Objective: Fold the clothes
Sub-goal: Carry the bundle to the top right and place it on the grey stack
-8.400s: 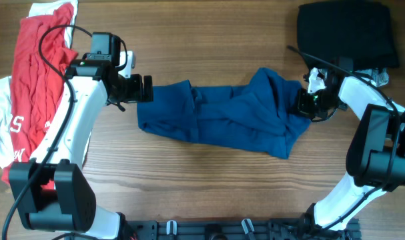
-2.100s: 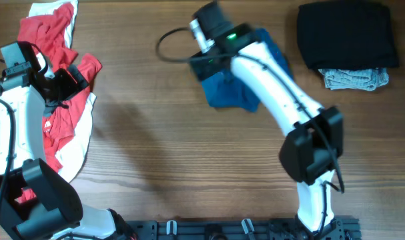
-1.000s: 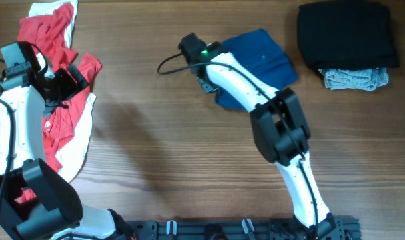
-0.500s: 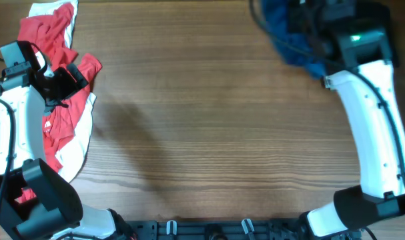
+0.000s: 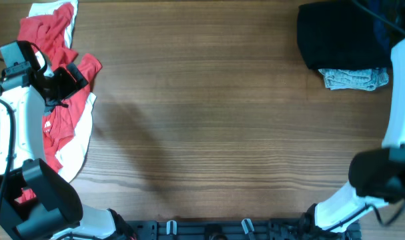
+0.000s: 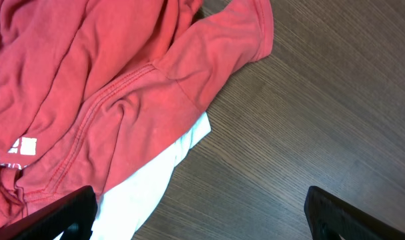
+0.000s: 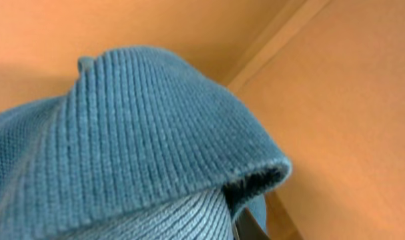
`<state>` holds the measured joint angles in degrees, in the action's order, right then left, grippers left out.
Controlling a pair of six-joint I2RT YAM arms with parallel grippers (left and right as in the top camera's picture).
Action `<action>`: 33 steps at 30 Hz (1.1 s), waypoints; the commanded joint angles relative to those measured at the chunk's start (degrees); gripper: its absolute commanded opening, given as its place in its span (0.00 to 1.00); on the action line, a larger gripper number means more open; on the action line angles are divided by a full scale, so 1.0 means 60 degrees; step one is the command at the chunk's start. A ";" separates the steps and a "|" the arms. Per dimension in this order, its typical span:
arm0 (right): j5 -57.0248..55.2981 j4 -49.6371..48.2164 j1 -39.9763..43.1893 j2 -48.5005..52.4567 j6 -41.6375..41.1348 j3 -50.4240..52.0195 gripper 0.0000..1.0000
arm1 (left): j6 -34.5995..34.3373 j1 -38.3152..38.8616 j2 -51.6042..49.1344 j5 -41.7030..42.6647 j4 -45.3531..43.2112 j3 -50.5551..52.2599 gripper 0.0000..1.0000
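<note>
From above, the left arm [image 5: 19, 127] is reaching over the pile at 9 o'clock on the table [image 5: 209, 120]. There a red shirt [image 5: 45, 40] is lying crumpled on a white garment [image 5: 72, 150]. The left claw [image 5: 70, 79] is hanging over the red shirt's 3 o'clock edge, but this view is not showing how its jaws stand. The left wrist view is settling that: the two dark fingers [image 6: 62, 215] are poking in at 7 and 5 o'clock. They are spread wide apart and gripping nothing, with bare wood and the white garment's edge between them. The same close view is showing a red sleeve stretching toward 1 o'clock and the white garment peeking out from under the red hem.

Moving right, a black garment [image 5: 345, 33] is lying at 1 o'clock, with a grey cloth [image 5: 355, 79] sticking out at its 5 o'clock corner. The right arm [image 5: 397, 100] is running up the 3 o'clock edge and leaving the picture, so the right claw is not showing from above. The right wrist view is showing the blue shirt [image 7: 122, 133]. Its ribbed fabric is hanging right against the lens, with a blurred orange surface [image 7: 335, 100] behind it. The fabric is covering most of the right claw, whose fingers are nearly closed and gripping the cloth.
</note>
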<state>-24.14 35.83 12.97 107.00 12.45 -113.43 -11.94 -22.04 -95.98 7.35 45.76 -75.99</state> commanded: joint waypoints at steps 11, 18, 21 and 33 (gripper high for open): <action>-0.0758 -0.2320 0.0659 0.1632 0.1639 -0.0120 0.04 | -0.0091 -0.0051 0.0095 0.0117 -0.0102 -0.0160 1.00; 0.0335 -0.1235 0.0098 0.2269 0.1020 -0.0102 0.04 | -0.0087 -0.0051 0.0095 0.0117 -0.0113 -0.0160 1.00; 0.0364 -0.0987 -0.0386 0.2583 0.0831 -0.0102 0.04 | -0.0087 -0.0051 0.0095 0.0117 -0.0113 -0.0160 1.00; 0.0361 -0.0390 -0.2138 0.2652 -0.0087 -0.0106 0.99 | -0.0084 -0.0051 0.0095 0.0117 -0.0200 -0.0160 1.00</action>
<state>-22.52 32.40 0.84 123.24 14.09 -112.90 -11.94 -22.04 -95.98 7.38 44.73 -75.99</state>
